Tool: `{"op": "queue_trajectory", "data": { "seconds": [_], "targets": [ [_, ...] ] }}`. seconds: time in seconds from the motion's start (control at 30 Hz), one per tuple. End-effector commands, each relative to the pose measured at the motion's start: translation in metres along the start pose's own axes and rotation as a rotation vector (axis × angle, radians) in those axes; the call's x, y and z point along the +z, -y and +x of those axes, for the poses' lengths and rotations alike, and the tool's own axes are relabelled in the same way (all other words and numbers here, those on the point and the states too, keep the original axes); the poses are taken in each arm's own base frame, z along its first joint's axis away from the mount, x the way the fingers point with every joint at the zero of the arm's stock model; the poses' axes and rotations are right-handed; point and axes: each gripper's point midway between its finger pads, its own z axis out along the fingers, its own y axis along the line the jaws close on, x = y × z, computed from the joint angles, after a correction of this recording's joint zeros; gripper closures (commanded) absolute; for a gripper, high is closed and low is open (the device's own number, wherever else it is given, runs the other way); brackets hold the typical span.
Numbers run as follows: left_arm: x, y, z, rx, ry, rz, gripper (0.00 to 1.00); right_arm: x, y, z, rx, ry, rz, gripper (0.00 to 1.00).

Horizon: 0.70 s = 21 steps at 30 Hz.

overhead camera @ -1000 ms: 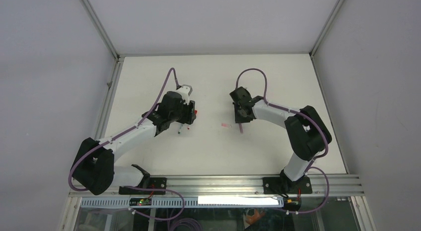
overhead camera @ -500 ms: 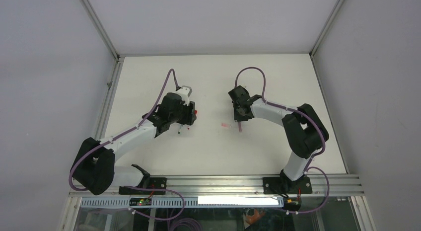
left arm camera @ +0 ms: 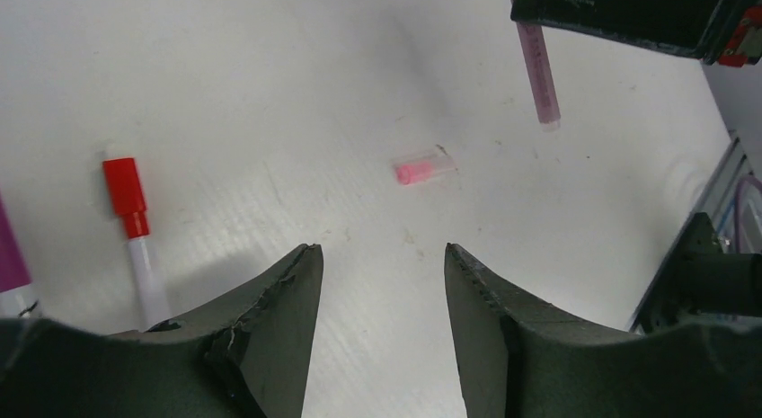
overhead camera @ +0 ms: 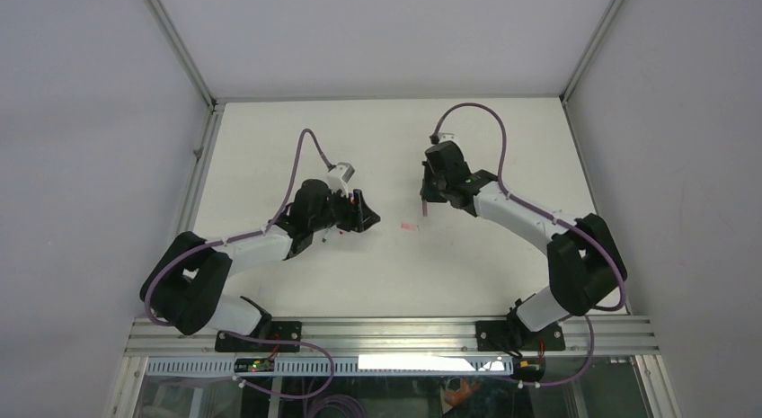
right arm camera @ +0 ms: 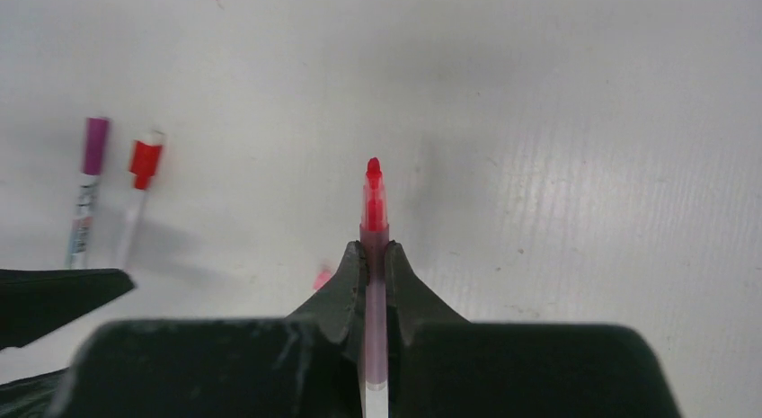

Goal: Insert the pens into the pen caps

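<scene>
While the right fingers stay clamped on its barrel, the pink pen shows from nib to rear end in the right wrist view. There it is a translucent pink tube with a stepped collar and a pointed reddish nib, and its rear end is visible just above the bottom edge. It hangs clear of the counter.

The pink cap lies flat ahead of the gap between the left fingers, apart from the pen's tip. It is a short tube, solid pink at one end and clear at the other. From the right wrist only a sliver peeks past the finger's edge.

The left fingers stand apart and hold nothing. To their left lie a red pen, its white barrel passing behind a finger, and a magenta pen cut off at the frame edge.

Compared with a second ago, the right arm has stretched out and carried the pen farther from the cap. The left fingers have swung in toward the cap.

The counter is matte white, finely ribbed and lightly scuffed.
</scene>
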Motion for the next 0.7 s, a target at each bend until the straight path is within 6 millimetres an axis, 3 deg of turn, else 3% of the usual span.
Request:
{"op": "queue_trajectory", "data": {
  "seconds": [0.0,0.37,0.67],
  "targets": [
    [0.006,0.048,-0.033,-0.013,0.144,0.212,0.48,-0.031,-0.037,-0.053,0.079,0.169,-0.166,1.00],
    [0.019,0.074,-0.056,-0.045,0.220,0.305,0.48,-0.069,-0.068,-0.060,0.077,0.234,-0.283,1.00],
    [0.030,0.099,-0.063,-0.056,0.217,0.385,0.47,-0.079,-0.078,-0.058,0.056,0.250,-0.300,1.00]
  ]
}}
